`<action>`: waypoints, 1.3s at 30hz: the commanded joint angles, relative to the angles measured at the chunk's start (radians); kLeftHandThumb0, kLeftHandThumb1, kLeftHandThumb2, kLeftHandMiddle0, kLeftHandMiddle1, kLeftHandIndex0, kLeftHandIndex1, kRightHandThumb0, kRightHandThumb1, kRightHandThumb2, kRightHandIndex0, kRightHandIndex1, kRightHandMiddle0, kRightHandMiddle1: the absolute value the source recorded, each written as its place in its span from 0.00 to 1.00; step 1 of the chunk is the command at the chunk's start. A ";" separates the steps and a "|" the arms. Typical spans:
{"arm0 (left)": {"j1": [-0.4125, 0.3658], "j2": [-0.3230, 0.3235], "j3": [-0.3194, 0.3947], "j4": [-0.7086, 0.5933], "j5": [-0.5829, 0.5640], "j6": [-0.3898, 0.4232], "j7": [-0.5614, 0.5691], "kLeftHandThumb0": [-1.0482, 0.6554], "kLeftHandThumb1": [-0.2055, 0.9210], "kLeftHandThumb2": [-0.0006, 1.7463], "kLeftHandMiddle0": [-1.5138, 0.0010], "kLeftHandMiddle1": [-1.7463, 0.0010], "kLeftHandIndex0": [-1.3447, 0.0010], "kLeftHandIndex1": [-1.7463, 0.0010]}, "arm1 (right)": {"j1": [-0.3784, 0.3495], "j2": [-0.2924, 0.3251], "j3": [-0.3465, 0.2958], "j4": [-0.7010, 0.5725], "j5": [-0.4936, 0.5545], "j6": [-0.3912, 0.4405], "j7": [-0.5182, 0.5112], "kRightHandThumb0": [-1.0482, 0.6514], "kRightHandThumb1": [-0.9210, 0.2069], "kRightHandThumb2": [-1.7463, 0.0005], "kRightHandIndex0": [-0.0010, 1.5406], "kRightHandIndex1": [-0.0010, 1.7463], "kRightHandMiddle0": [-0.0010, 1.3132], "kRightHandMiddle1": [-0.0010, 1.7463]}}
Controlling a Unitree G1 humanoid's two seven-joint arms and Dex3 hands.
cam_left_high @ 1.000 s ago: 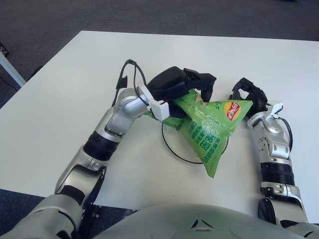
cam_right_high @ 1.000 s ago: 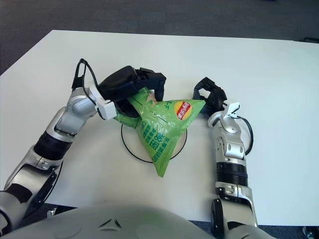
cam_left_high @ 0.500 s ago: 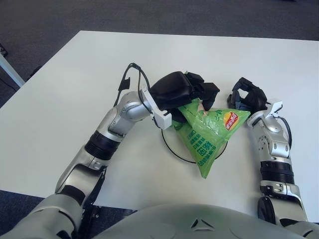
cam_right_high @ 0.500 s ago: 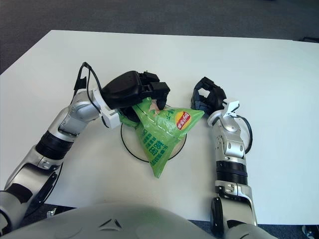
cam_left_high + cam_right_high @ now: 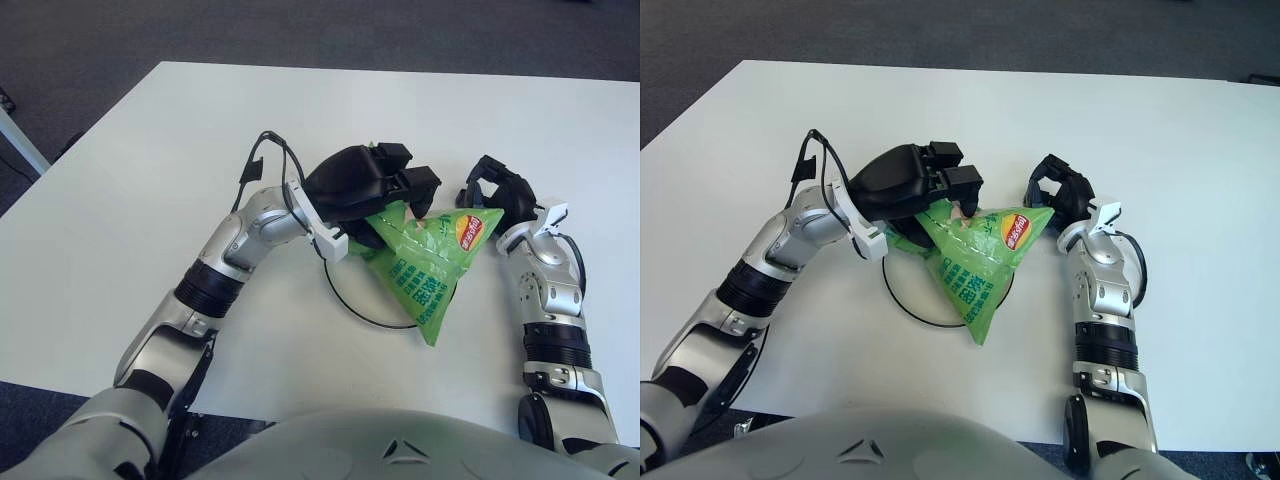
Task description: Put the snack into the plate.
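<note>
Gripping the snack (green bag), left hand over plate.

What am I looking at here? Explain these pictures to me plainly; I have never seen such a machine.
This is a humanoid robot seen from its own head: both pictures come from its two eyes, side by side, looking down at a white table. Its left hand has its fingers closed on a green snack bag, holding it over a plate that shows as a thin dark ring. The bag's tip reaches past the ring. Its right hand shows beside the bag's right corner, not gripping it.
</note>
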 commanded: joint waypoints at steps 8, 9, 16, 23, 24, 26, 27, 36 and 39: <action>-0.044 0.035 -0.011 0.019 0.051 -0.053 0.011 0.16 0.97 0.34 0.96 0.69 1.00 0.62 | 0.056 -0.015 0.031 0.007 -0.017 0.113 0.002 0.32 0.58 0.21 0.76 1.00 0.50 1.00; -0.044 0.035 -0.011 0.021 0.048 -0.055 0.011 0.15 0.98 0.35 0.97 0.72 1.00 0.67 | 0.058 -0.013 0.030 0.003 -0.016 0.117 -0.002 0.32 0.57 0.22 0.74 1.00 0.49 1.00; -0.046 0.045 -0.018 0.032 0.024 -0.057 -0.015 0.11 1.00 0.40 1.00 0.85 1.00 0.83 | 0.066 -0.012 0.033 -0.022 -0.019 0.128 -0.008 0.33 0.56 0.23 0.72 1.00 0.48 1.00; -0.062 0.050 -0.025 0.065 -0.035 -0.099 -0.029 0.08 1.00 0.42 1.00 0.96 1.00 0.94 | 0.071 0.002 0.027 -0.044 -0.009 0.149 -0.029 0.33 0.56 0.23 0.72 1.00 0.48 1.00; -0.063 0.052 -0.028 0.069 -0.052 -0.101 -0.039 0.08 1.00 0.42 1.00 0.97 1.00 0.95 | 0.072 0.008 0.024 -0.049 -0.005 0.154 -0.035 0.33 0.56 0.23 0.72 1.00 0.48 1.00; -0.066 0.055 -0.034 0.074 -0.081 -0.099 -0.061 0.05 1.00 0.42 1.00 0.99 1.00 0.97 | 0.073 0.017 0.016 -0.055 0.006 0.166 -0.043 0.33 0.54 0.24 0.70 1.00 0.47 1.00; -0.067 0.056 -0.037 0.075 -0.095 -0.097 -0.072 0.05 1.00 0.42 1.00 0.99 1.00 0.98 | 0.073 0.021 0.013 -0.058 0.011 0.171 -0.047 0.33 0.54 0.25 0.70 1.00 0.47 1.00; -0.089 0.064 -0.041 0.103 -0.166 -0.100 -0.134 0.02 1.00 0.38 1.00 1.00 1.00 1.00 | 0.087 0.039 0.002 -0.107 0.029 0.215 -0.071 0.33 0.53 0.26 0.70 1.00 0.46 1.00; -0.093 0.075 -0.033 0.104 -0.212 -0.068 -0.177 0.01 1.00 0.36 1.00 1.00 1.00 1.00 | 0.094 0.036 0.010 -0.119 0.019 0.201 -0.070 0.33 0.52 0.26 0.71 1.00 0.46 1.00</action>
